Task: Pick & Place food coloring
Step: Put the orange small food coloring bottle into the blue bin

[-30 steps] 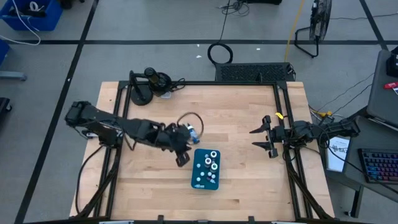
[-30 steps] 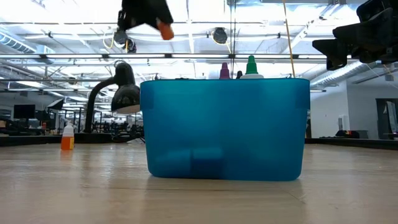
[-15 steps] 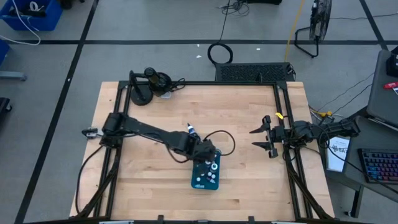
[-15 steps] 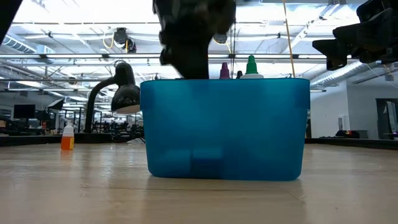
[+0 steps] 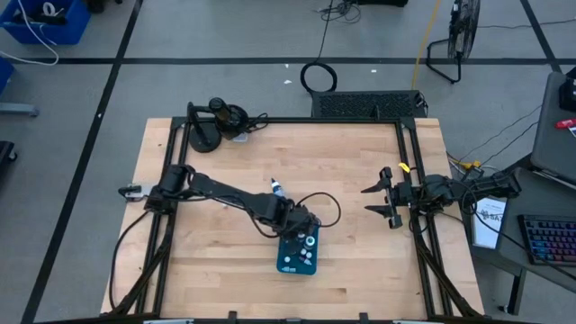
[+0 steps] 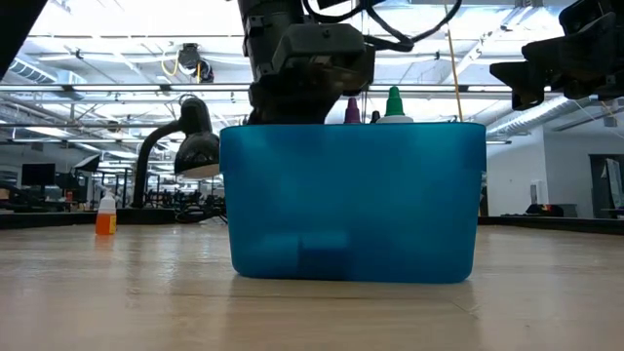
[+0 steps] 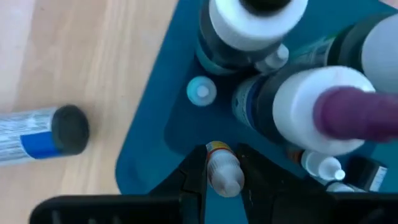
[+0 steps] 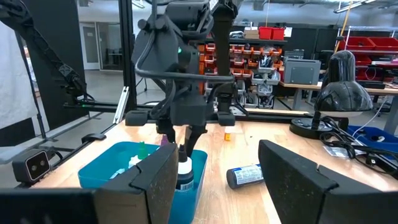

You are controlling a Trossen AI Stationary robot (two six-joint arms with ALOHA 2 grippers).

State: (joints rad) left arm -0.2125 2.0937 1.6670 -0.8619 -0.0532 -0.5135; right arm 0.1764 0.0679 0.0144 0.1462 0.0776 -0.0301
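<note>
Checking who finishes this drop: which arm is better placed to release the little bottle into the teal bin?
Left. The left gripper already holds a small bottle over the teal bin. The right gripper waits open at the table's right edge.

No readable text anywhere right now. The teal tray (image 5: 297, 252) shows a small white mark near one edge in the high view, too small to read. The bottle lying on the worktop (image 7: 40, 134) has a blue and grey label, but its print is blurred. The bottles standing in the tray (image 7: 298, 99) carry labels too, none legible. Bins and gear in the room behind show no signs that can be made out.
</note>
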